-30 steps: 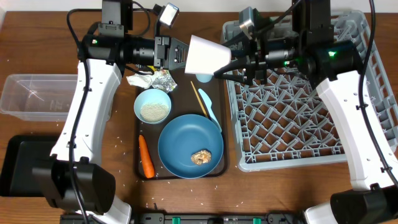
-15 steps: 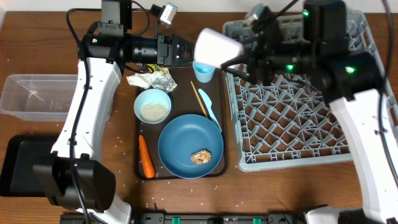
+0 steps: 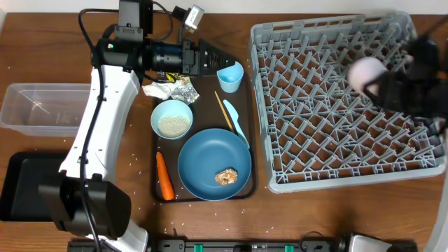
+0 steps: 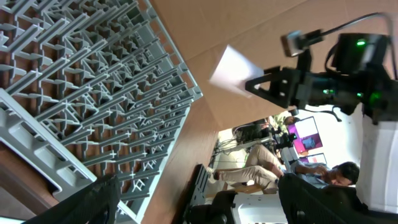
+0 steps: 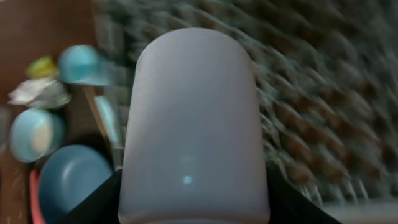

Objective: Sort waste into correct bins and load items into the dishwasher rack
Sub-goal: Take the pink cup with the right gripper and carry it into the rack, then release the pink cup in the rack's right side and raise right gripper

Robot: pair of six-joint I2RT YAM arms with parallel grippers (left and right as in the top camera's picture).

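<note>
Left end effector (image 3: 217, 63) hung over the far end of the dark brown serving tray (image 3: 203, 105), just beside the light blue cup (image 3: 230, 75), and its fingers stood well apart with nothing between them. In the left wrist view the two dark fingers (image 4: 93, 199) framed only open air and the lattice beyond.

Right end effector (image 5: 194, 208) was clamped on the pink cup (image 3: 365, 73), which filled most of the right wrist view between the fingers. From overhead the cup and that arm were blurred, over the far right part of the dishwasher rack (image 3: 329, 140); whether the cup touched the pegs could not be told.

On the serving tray, the light blue cup stood upright at the far end. The crumpled white paper (image 3: 157, 89) and a silvery wrapper (image 3: 184, 89) lay at the tray's far left corner. Nearer sat the light blue bowl (image 3: 171, 119) with rice in it, and beside it lay the thin wooden chopstick (image 3: 224, 112) and the pale blue spoon (image 3: 236, 117). The large blue plate (image 3: 213, 164) carried the brown food lump (image 3: 225, 176), and the orange carrot (image 3: 164, 175) lay just to its left.

The clear plastic tub (image 3: 42, 108) and the black tray (image 3: 21, 185) rested on the surface at the left, well apart from the rack. Loose rice grains (image 3: 143, 155) dotted the wood near the serving tray.
</note>
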